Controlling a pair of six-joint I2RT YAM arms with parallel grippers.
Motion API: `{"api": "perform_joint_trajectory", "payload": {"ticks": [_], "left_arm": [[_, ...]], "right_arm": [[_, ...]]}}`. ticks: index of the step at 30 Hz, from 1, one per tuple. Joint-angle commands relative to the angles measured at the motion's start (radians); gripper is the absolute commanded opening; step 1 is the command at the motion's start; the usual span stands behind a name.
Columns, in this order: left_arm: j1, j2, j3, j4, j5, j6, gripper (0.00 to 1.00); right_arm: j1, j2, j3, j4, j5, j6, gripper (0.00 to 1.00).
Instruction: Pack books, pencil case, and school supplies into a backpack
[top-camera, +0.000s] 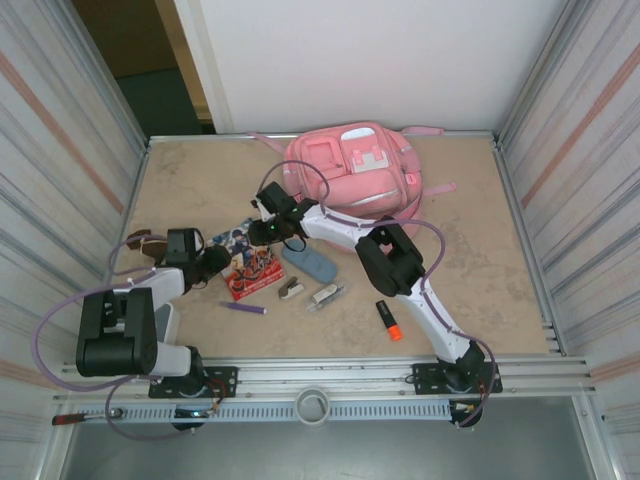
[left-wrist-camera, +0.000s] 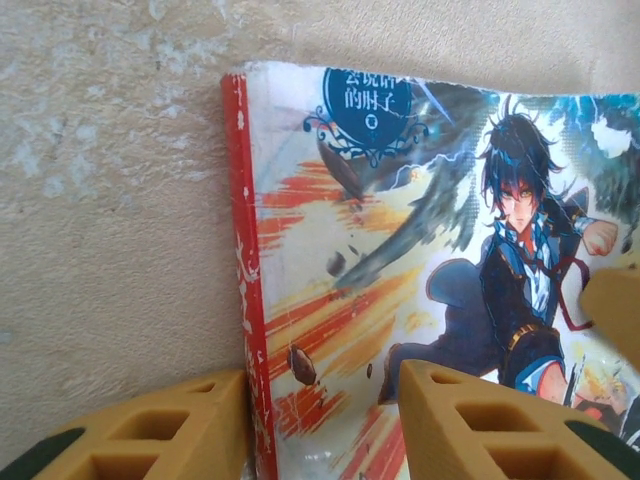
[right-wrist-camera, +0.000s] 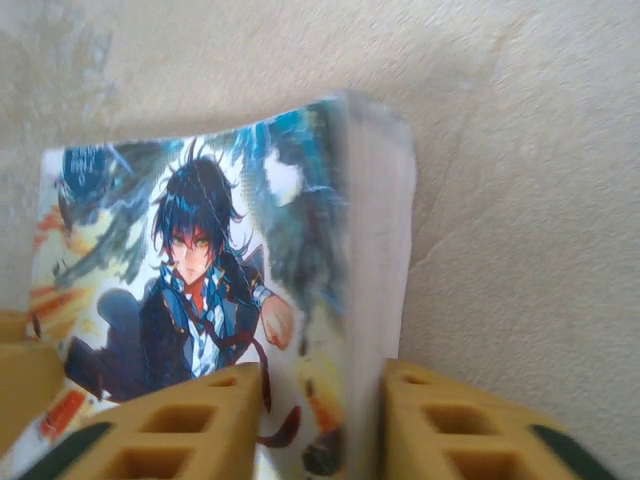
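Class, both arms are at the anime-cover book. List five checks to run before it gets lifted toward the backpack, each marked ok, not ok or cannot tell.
1. Left gripper straddles the book at its red spine: ok.
2. Right gripper straddles the book's page edge: ok.
3. Both sets of jaws firmly closed on it: cannot tell.
4. Pencil case clear of the book: cannot tell, it lies very close.
5. Backpack main opening unzipped: cannot tell.
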Motion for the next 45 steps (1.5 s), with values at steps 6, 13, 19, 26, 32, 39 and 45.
{"api": "perform_joint_trajectory", "payload": {"ticks": [6, 13, 19, 26, 32, 39, 45], "left_arm": [[-0.025, 0.042, -0.003, 0.05, 0.086, -0.019, 0.46], [0.017, -0.078, -0.002, 0.012, 0.098, -0.044, 0.6], [0.043, -0.3, 0.015, -0.052, 0.125, -0.074, 0.75], [0.048, -0.505, 0.051, -0.101, 0.137, -0.093, 0.88], [0.049, -0.523, 0.087, -0.037, 0.264, -0.13, 0.95], [-0.005, -0.387, 0.149, 0.187, 0.489, -0.22, 0.98], [-0.135, -0.272, 0.224, 0.279, 0.497, -0.209, 0.99]], "right_arm": [[0.001, -0.029, 0.034, 0.044, -0.094, 0.045, 0.0], [-0.045, -0.088, 0.033, 0.148, -0.19, 0.15, 0.0], [-0.076, -0.181, 0.001, 0.273, -0.281, 0.264, 0.0], [-0.134, -0.326, -0.107, 0.443, -0.37, 0.407, 0.0], [-0.19, -0.469, -0.224, 0.527, -0.433, 0.471, 0.0], [-0.25, -0.622, -0.385, 0.619, -0.464, 0.519, 0.0], [-0.294, -0.73, -0.49, 0.663, -0.489, 0.547, 0.0]]}}
